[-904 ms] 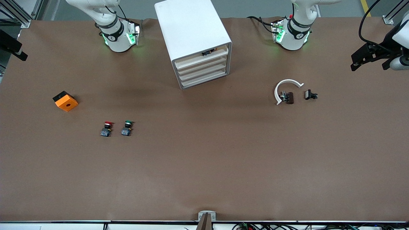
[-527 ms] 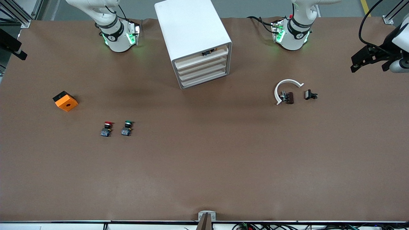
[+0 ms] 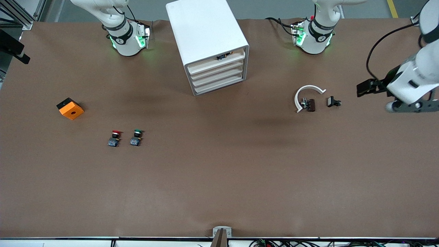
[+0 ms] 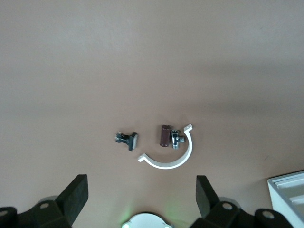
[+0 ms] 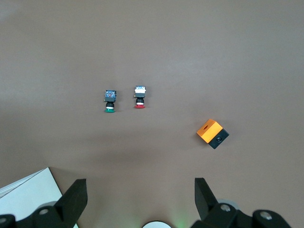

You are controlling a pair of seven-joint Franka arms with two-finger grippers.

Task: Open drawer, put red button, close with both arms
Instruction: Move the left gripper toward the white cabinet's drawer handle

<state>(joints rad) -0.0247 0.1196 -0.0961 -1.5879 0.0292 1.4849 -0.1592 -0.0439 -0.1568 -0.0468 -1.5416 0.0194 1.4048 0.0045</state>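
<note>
The white cabinet [image 3: 205, 37] stands between the two arm bases, and its four cream drawer fronts line up. A small dark item shows just above the top drawer [image 3: 216, 64]. The red button [image 3: 115, 138] stands on the table toward the right arm's end, beside a green button [image 3: 136, 137]. It also shows in the right wrist view [image 5: 139, 99]. My right gripper [image 5: 140, 199] is open and empty, high over the table's edge at its own end [image 3: 15, 53]. My left gripper [image 4: 142, 199] is open and empty, up in the air [image 3: 365, 88] at its own end, beside a white C-shaped ring [image 4: 173, 154].
An orange cube with a hole [image 3: 70, 108] lies beside the buttons, toward the right arm's end. A brown cylinder [image 3: 311, 105] lies in the white ring [image 3: 305, 94], and a small black part [image 3: 332, 102] lies beside it. A cabinet corner [image 4: 287, 194] shows in the left wrist view.
The left arm has swung in from the table's edge toward the white ring and the front camera. The right arm and all the objects have not moved.
</note>
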